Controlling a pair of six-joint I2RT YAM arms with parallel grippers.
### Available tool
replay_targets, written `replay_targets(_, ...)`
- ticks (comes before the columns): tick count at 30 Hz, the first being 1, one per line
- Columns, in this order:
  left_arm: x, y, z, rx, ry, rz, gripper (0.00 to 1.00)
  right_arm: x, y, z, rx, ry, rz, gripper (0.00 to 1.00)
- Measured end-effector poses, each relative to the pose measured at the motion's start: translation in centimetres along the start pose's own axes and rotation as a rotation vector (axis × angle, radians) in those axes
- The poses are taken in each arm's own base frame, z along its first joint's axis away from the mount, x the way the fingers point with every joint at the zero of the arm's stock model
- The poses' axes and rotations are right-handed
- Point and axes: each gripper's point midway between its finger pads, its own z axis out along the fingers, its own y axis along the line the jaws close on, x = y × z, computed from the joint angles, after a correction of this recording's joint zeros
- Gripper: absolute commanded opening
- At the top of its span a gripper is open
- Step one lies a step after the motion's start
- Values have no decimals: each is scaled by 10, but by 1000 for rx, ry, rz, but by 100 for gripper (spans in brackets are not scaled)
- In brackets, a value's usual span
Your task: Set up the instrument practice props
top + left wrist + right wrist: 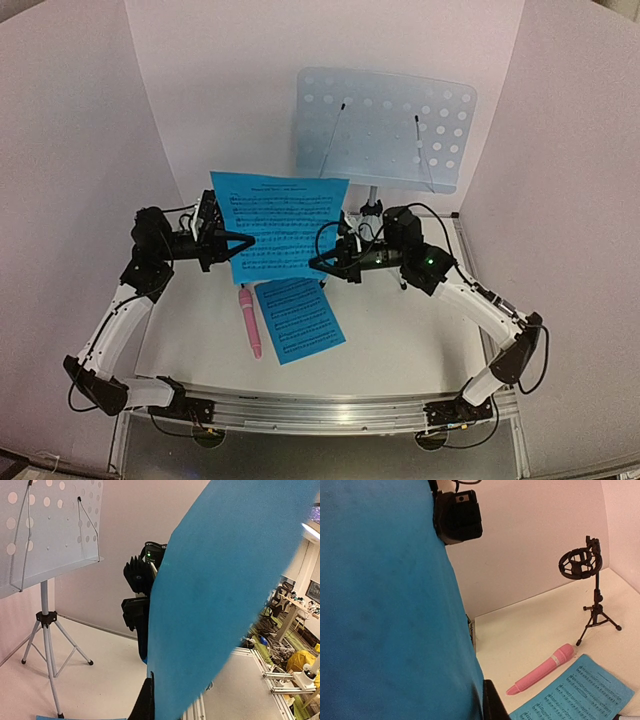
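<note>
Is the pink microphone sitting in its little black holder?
No, the pink microphone lies flat on the table beside a blue page, apart from the empty black holder.

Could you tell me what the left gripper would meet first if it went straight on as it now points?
The left gripper points across the raised blue page it grips; straight on, it would likely meet the right gripper holding the opposite edge, though depth is hard to judge.

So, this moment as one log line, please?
left claw, right claw: both shut on raised sheet | music stand: bare | second sheet, microphone: lying on table | mic holder: empty
</note>
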Motion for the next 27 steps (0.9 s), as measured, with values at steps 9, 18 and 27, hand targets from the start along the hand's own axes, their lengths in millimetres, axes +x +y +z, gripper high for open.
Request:
replay_targets(9,7,11,-1,-26,18,-63,0,25,-5,4,-21,31,64,0)
replay_targets(18,22,26,1,-53,53,-103,0,41,-2,-2,-8,28,117,4)
replay_targets(27,6,38,-10,-124,17,-4,0,76,-14,-6,39,99,239,0)
